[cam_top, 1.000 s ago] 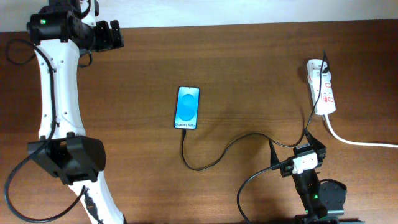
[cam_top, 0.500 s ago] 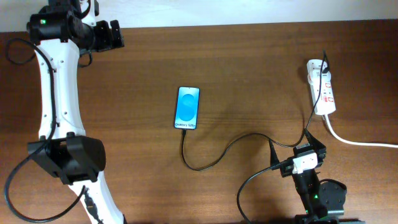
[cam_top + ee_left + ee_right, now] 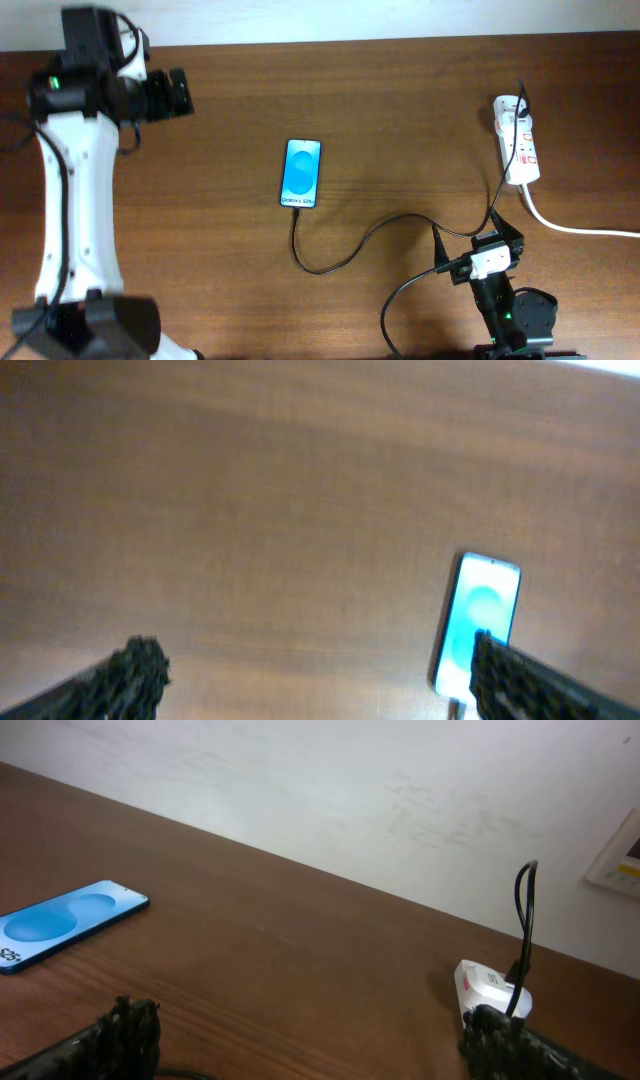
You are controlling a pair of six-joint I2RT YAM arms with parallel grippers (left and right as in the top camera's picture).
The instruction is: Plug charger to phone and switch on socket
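Socket (image 3: 518, 150) noted ahead of right claw (image 3: 310, 1045), long axis pointing away from it; claw spread, empty; charger (image 3: 415, 215) probably seated in phone (image 3: 302, 173)

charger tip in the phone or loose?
In, as far as the overhead shows: the charger ends right at the bottom edge of the phone, no free tip on the table. Seating depth: cannot tell.

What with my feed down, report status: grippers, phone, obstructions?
Left gripper open, empty. Right gripper open, empty. Charger reaches phone bottom edge; socket untouched. Nothing in the way.
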